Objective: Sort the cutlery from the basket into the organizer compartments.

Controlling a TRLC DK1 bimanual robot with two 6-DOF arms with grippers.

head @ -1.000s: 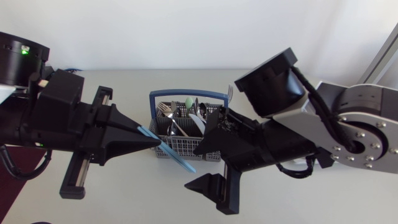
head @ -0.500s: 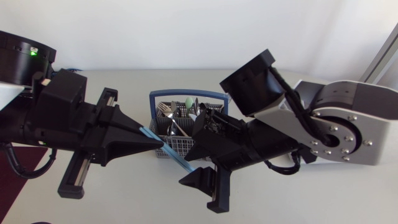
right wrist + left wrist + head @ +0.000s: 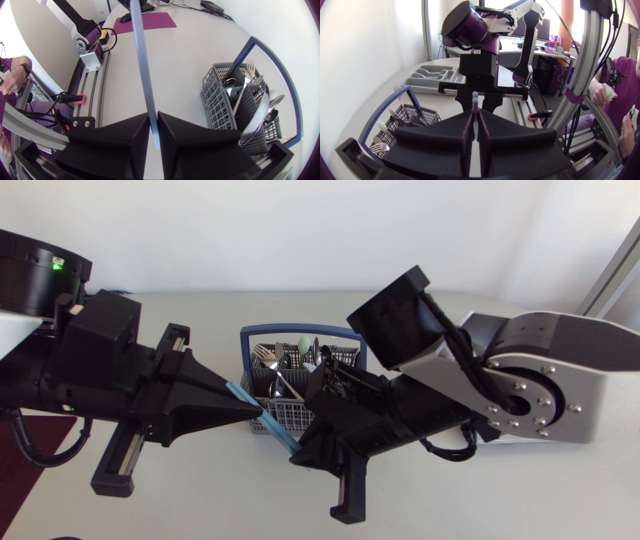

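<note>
1. Two arms meet well above the table, one from each side.
2. Grey basket with a blue handle sits just behind both claws, cutlery standing in it.
3. Grey organizer lies on the table to the right of the basket.
4. Left claw pinches one end of the thin blue utensil — right claw is clamped on the other end, in front of the basket.

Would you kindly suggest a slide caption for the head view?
Left end effector and right end effector both grip a blue utensil by the cutlery basket.
</note>
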